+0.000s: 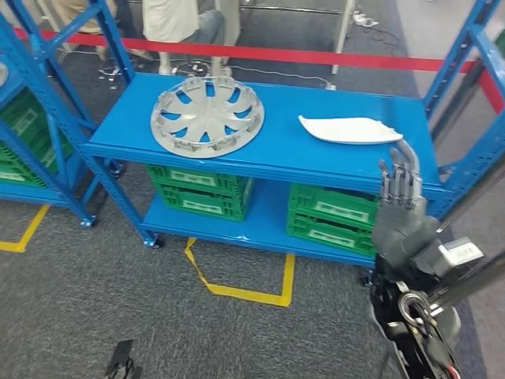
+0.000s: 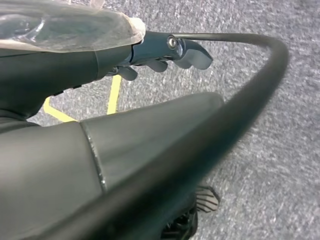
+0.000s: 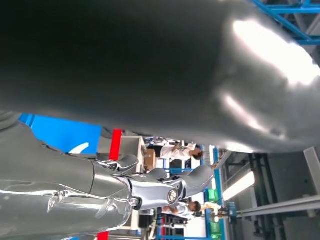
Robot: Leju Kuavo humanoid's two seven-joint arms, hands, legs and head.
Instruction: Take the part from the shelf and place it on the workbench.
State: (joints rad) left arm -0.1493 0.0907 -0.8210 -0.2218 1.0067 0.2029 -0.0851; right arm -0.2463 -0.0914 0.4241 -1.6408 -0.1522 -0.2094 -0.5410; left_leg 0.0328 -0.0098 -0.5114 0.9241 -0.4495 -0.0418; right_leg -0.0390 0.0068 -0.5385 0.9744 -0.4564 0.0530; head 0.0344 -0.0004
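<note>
the blue shelf [image 1: 280, 142] carries two parts on its upper deck: a silver wheel cover [image 1: 207, 116] lying flat toward the left, and a white curved part [image 1: 350, 129] lying flat toward the right, well apart from each other. neither is touched by a hand. the right hand [image 1: 402, 183] is raised in front of the shelf's right end, near the white curved part its fingers reaching up past the deck's front edge, upright and side by side with nothing between them, so it is released. the left hand [image 2: 166, 52] hangs over grey carpet crossed by a yellow floor line [image 2: 113, 94]; its fingers reach out straight and hold nothing. on the lower deck sit green crates [image 1: 202, 189], one stack under each part. a red barrier tape [image 1: 286, 55] runs behind the shelf, with a person's legs [image 1: 178, 24] beyond it.
</note>
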